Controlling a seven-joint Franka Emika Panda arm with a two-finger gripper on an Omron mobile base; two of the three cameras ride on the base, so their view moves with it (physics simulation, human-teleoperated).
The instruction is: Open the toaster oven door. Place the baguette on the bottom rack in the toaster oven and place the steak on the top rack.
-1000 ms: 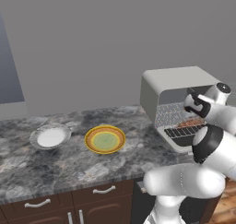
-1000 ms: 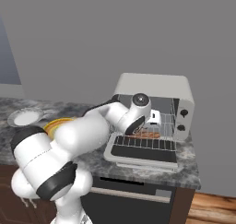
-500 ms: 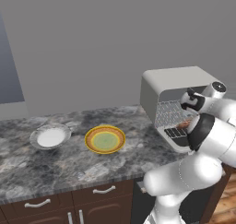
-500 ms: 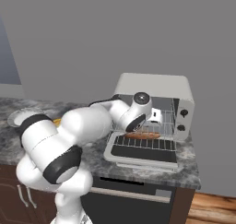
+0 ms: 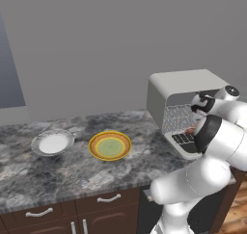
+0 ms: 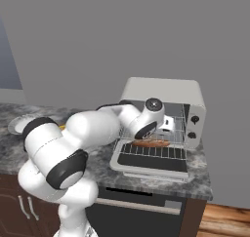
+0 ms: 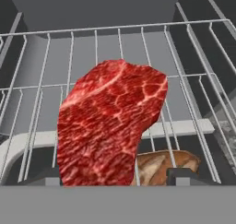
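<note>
The toaster oven (image 6: 163, 92), a boxy light-grey unit with rounded corners and two black knobs on its right side, is set on the counter. The toaster oven door (image 6: 151, 159) is folded down flat in front of it, its dark glass window facing up. The steak (image 7: 110, 121), a flat irregular piece of bright red marbled meat, is held in the gripper over the thin silver bars of the top rack (image 7: 193, 57). The baguette (image 6: 152, 143), slender and golden-brown, is laid crosswise on the bottom rack (image 6: 179, 133), below the steak; one end of it is visible under the meat in the hand view.
</note>
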